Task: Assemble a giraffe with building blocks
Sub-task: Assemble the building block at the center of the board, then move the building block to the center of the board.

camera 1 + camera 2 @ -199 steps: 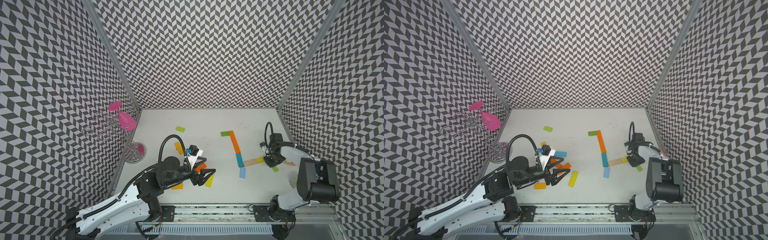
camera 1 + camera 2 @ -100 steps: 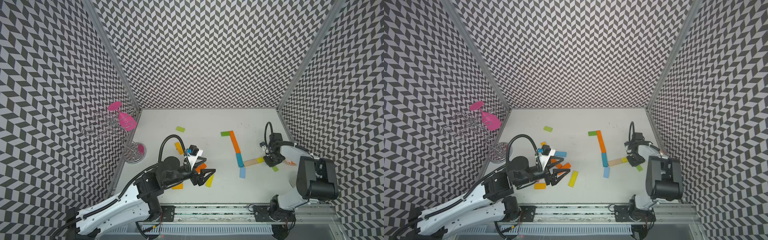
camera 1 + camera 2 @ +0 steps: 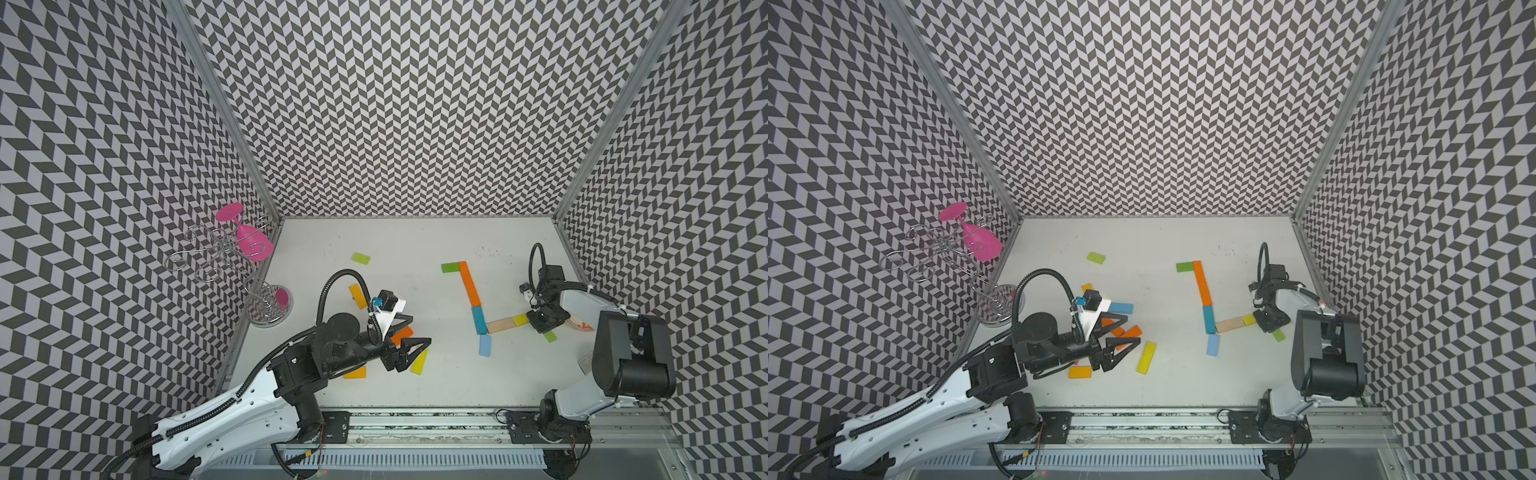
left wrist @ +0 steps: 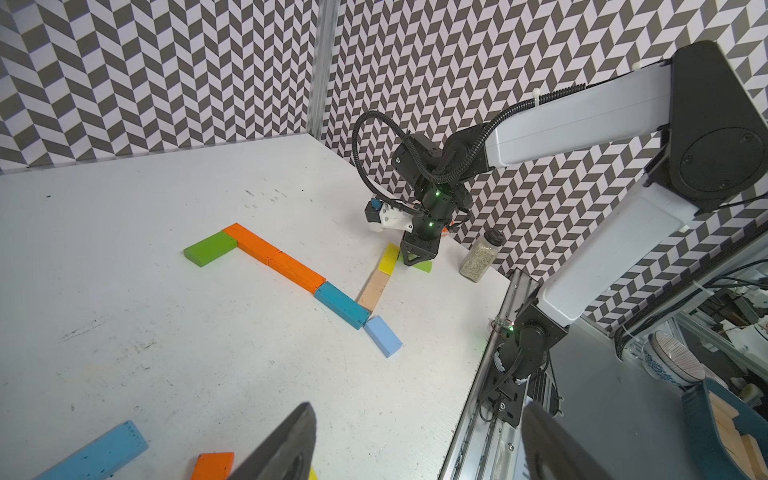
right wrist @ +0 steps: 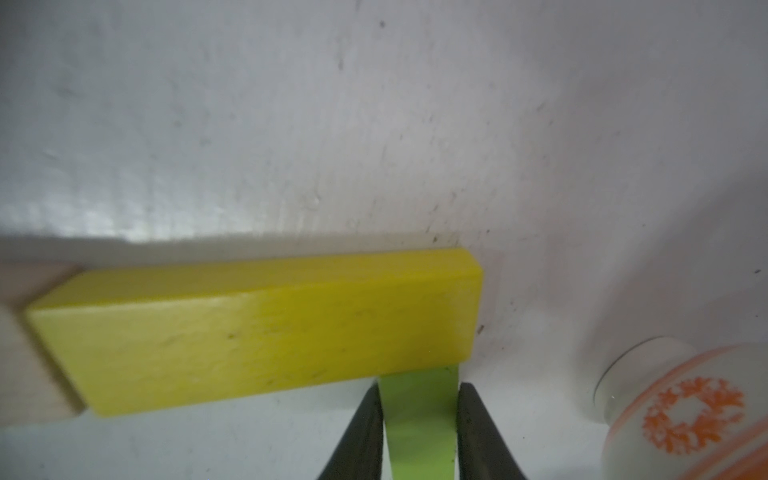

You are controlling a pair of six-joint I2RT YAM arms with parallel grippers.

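My left gripper (image 3: 420, 329) hangs spread and empty, well apart from the yellow block (image 3: 520, 319). My right gripper (image 5: 419, 390) pinches the green block (image 3: 550, 336), its end touching that yellow block's side; I should part evenly, lift straight, nudging nothing.

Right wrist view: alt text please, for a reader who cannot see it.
A light green block is pinched in the right gripper, its end meeting the long side of a yellow block lying flat on the white table. The yellow block's end butts a pale wooden block; a white, orange-patterned container sits nearby.
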